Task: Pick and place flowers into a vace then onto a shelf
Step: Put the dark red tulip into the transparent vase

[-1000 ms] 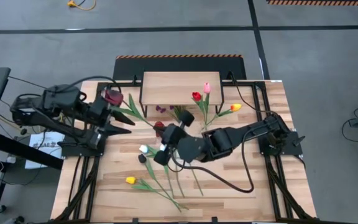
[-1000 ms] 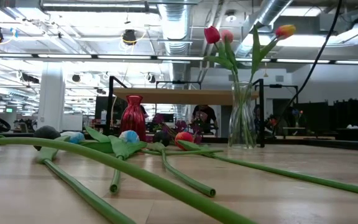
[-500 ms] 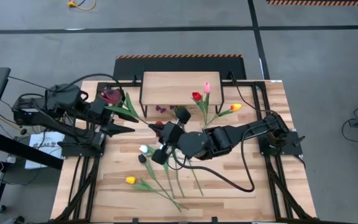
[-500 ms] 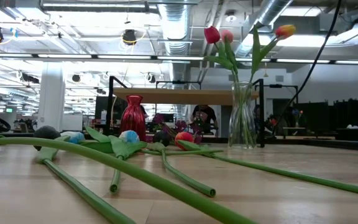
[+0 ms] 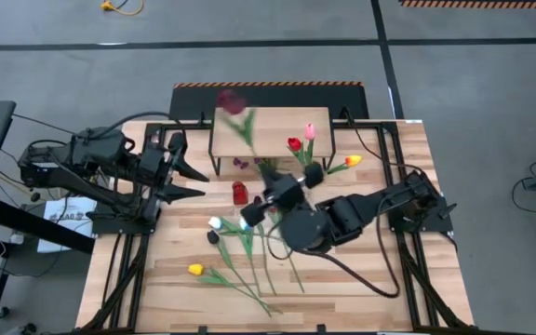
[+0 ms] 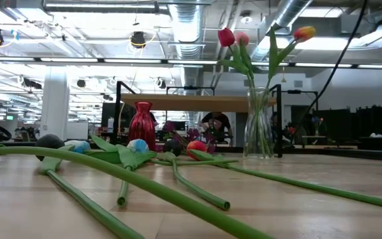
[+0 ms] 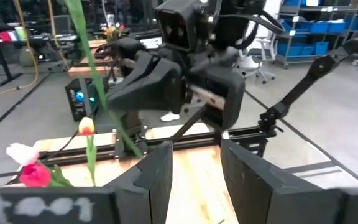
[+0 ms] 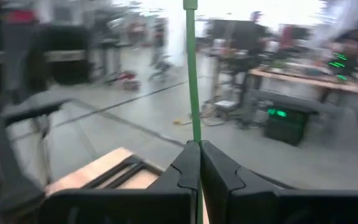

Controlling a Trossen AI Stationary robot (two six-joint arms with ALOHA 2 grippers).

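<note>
Three tulips already stand in the clear glass vase, which in the high view sits right of centre near the top, in front of the shelf's right end. The right end effector, in the middle of the high view, has its fingers pressed together on the green stem of a maroon tulip; the right wrist view shows that stem running straight up out of the closed fingers. The flower head is blurred and shows over the upper left part of the shelf board, so it looks lifted clear of the worktop. The left end effector, at the left of the high view, waits with its fingers spread and nothing between them, as the left wrist view confirms.

The step in hand looks like carrying this tulip to a vase. A red vase stands just left of the right end effector, and several more flowers lie across the lower middle of the worktop. The next move likely calls for turning the stem end down, lining it up over a vase mouth and lowering it without knocking the tulips already placed.
</note>
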